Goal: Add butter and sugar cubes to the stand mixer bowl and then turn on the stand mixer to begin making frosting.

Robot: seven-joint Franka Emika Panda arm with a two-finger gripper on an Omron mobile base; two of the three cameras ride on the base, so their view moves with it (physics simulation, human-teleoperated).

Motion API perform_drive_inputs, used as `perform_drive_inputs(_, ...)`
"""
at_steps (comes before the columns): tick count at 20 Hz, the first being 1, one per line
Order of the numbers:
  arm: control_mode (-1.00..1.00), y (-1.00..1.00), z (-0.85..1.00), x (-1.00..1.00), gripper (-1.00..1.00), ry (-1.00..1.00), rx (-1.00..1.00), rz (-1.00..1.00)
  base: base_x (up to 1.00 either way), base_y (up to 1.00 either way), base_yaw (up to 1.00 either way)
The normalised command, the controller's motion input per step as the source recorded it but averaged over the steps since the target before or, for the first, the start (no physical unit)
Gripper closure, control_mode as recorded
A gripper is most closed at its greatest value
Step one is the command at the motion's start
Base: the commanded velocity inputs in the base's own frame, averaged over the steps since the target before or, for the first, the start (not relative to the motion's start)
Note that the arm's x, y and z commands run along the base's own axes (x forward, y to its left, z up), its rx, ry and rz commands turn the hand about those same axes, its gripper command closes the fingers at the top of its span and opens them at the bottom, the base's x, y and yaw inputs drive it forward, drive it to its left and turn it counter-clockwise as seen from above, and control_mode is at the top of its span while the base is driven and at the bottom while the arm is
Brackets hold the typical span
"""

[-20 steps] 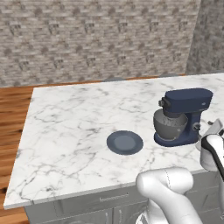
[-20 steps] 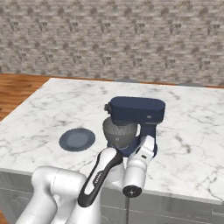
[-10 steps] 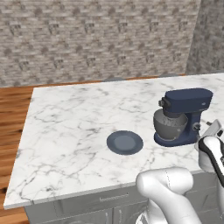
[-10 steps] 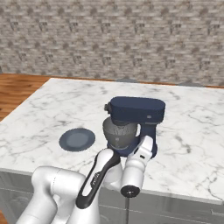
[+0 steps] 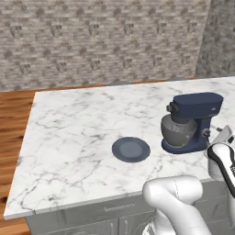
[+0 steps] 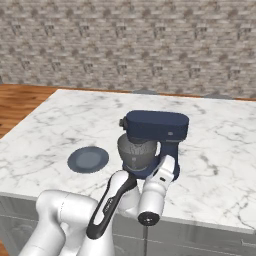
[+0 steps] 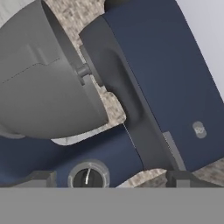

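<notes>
Standing on marble surface [image 5: 69, 137], navy stand mixer [image 6: 156, 131] with grey metal stand mixer bowl [image 7: 39, 74], silver knob [image 7: 88, 176]; claw [image 7: 109, 179] fingers apart, near knob.

The stand mixer [image 5: 193, 121] is standing on the worktop [image 5: 78, 133], with the stand mixer bowl [image 5: 176, 132] sitting under its head. A plate [image 5: 131, 149] is lying just beside its left.
</notes>
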Motion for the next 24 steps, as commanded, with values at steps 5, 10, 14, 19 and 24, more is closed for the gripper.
perform_drive_inputs(5,-1.0,0.0,0.0,0.05,-1.0,0.0,0.0,0.0,0.0,0.0,0.0)
perform_drive_inputs(10,-1.0,0.0,0.0,0.1,-1.0,0.0,0.0,0.0,0.0,0.0,0.0)
perform_drive_inputs(14,-1.0,0.0,0.0,0.14,-1.0,0.0,0.02,0.0,0.0,0.0,0.0)
perform_drive_inputs(19,-1.0,0.0,-0.03,0.19,-1.0,0.0,0.01,0.0,0.0,0.0,0.0)
perform_drive_inputs(24,-1.0,0.0,-0.13,0.17,-1.0,0.0,0.01,0.0,0.0,0.0,0.0)
